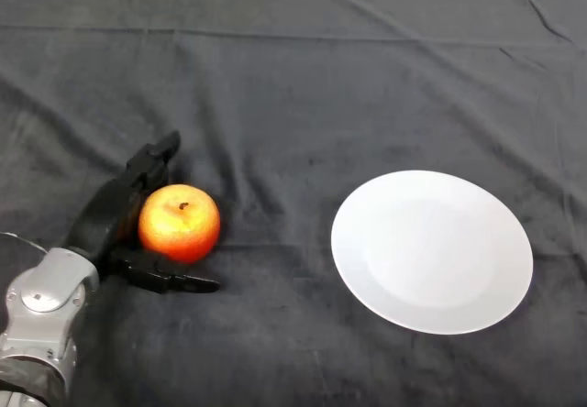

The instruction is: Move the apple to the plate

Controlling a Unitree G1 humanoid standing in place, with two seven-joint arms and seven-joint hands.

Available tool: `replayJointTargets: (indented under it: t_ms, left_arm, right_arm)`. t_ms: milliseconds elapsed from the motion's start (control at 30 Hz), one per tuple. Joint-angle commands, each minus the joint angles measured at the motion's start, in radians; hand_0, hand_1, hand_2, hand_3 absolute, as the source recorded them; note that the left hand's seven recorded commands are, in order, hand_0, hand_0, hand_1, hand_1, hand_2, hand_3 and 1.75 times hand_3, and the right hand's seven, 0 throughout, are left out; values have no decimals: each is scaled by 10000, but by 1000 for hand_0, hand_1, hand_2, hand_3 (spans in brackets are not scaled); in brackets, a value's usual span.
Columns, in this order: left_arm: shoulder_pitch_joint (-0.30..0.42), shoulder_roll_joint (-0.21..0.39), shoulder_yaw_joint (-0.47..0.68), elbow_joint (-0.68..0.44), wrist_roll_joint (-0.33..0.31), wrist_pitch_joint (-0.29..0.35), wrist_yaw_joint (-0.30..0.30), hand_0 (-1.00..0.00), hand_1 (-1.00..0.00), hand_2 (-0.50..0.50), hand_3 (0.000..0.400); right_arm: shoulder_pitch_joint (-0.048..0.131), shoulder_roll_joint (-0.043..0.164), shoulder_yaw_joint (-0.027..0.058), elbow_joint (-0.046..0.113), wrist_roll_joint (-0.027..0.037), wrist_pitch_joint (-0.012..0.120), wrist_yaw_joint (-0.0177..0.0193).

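Observation:
A red and yellow apple (180,222) sits upright on the dark cloth at the left, stem up. My left hand (108,214) lies around its left side, fingers straight behind it and the thumb stretched along the cloth in front of it. The hand is open and the apple rests between fingers and thumb. A white round plate (431,251) lies empty on the cloth to the right, well apart from the apple.
The dark cloth (293,86) has folds and creases across the table, one running between the apple and the plate.

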Motion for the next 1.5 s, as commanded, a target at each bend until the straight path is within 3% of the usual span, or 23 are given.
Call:
replayJointTargets:
  t_ms: [33,67,100,333,900,1500]
  left_arm:
    - [311,-436,-673,-209,327,-36,-383,-498,-565,33,226]
    - [306,-424,-702,-202,332,-55,-389,-706,-612,-47,282]
    - [294,-408,-736,-194,338,-77,-394,-996,-663,-167,398]
    - [76,-330,-824,-173,315,-146,-380,-1000,-796,-102,400]
    - [-1047,-585,-818,-281,164,-511,-128,-1000,-867,-67,400]
    - [-1998,-1221,-1660,-199,427,-1036,6,-1000,-886,-57,400]
  right_arm:
    - [838,548,199,183,-190,160,128]
    - [838,548,199,183,-190,160,128]
    - [837,547,199,184,-191,160,128]
    - [836,548,198,187,-192,160,128]
    - [827,548,199,202,-197,153,127]
    - [812,547,201,234,-204,138,123]
